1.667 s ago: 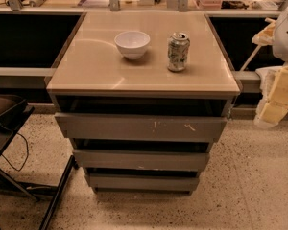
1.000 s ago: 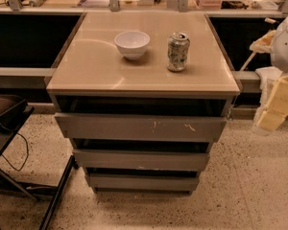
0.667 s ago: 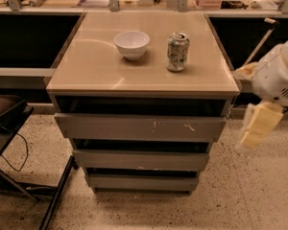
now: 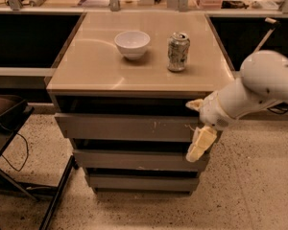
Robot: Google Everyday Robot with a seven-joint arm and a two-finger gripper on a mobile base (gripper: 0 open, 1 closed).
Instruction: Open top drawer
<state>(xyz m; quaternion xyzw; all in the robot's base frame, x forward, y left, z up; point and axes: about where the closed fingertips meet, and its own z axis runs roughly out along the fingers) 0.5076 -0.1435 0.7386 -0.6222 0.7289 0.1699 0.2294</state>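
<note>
One gripper (image 4: 198, 125), spread wide, at right end of top drawer (image 4: 125, 127)

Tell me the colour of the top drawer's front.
Grey with pale scratches, clear in the camera view. The claw is at the right end of the top drawer.

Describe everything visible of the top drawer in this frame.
The top drawer shows a long, flat, matte grey front panel under the tan tabletop, with small pale scratches right of centre. It sits level and looks slightly pulled out at most, with a dark gap above it; no handle shows. The gripper is at its right end, overlapping the panel; contact cannot be confirmed.
</note>
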